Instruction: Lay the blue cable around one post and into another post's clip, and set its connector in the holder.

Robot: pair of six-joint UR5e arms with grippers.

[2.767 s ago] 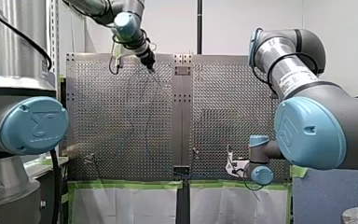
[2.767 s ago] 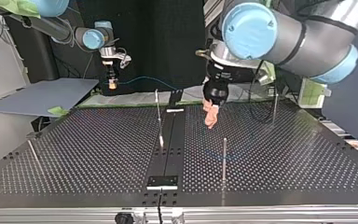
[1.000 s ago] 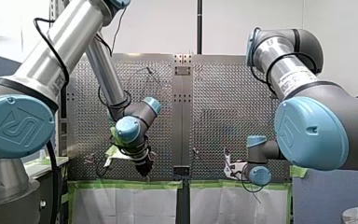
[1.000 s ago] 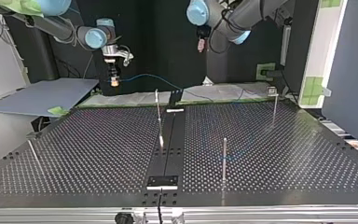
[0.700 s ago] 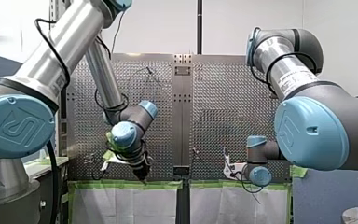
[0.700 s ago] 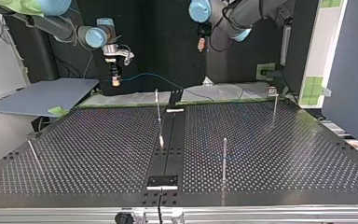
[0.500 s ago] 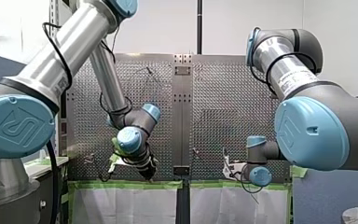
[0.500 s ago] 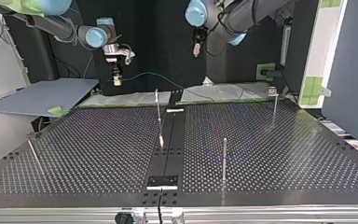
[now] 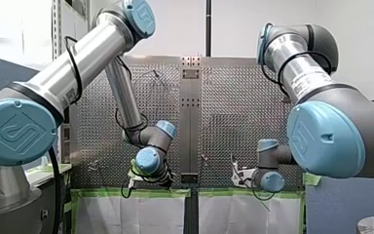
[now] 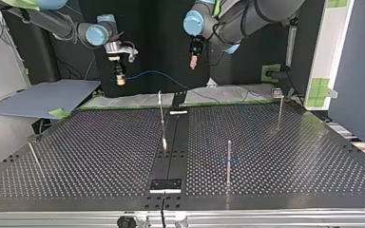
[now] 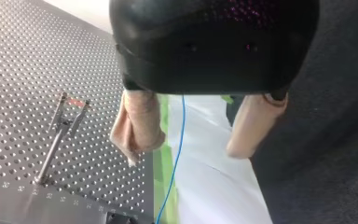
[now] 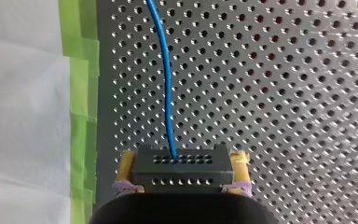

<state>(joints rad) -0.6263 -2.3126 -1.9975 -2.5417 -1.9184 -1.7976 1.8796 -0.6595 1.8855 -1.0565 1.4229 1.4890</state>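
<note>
My right gripper [image 12: 182, 164] has its yellow pads shut on a black connector [image 12: 182, 173]. From that connector the blue cable [image 12: 166, 84] runs ahead over the perforated plate. In the top view, my right gripper [image 10: 120, 79] hangs at the back left. The cable [image 10: 158, 74] sags from it toward the table's back edge. My left gripper [image 10: 193, 61] hovers behind the middle, beige pads apart. In the left wrist view, my left gripper [image 11: 184, 156] is open, and the cable [image 11: 179, 140] runs below, between its fingers [image 11: 137, 123], untouched. A black holder [image 10: 166, 184] sits at the front middle.
Thin posts stand on the plate: one near the middle [image 10: 161, 114], one at front right [image 10: 228, 164], one with a clip on top at back right [image 10: 279, 107], and a leaning one at far left [image 10: 34, 156]. White paper and green tape [image 11: 161, 158] line the table's edge. A forked clip post [image 11: 58, 133] stands beside my left gripper.
My left arm came down a long way and otherwise shifted only a little. My right gripper kept its hold and barely shifted.
</note>
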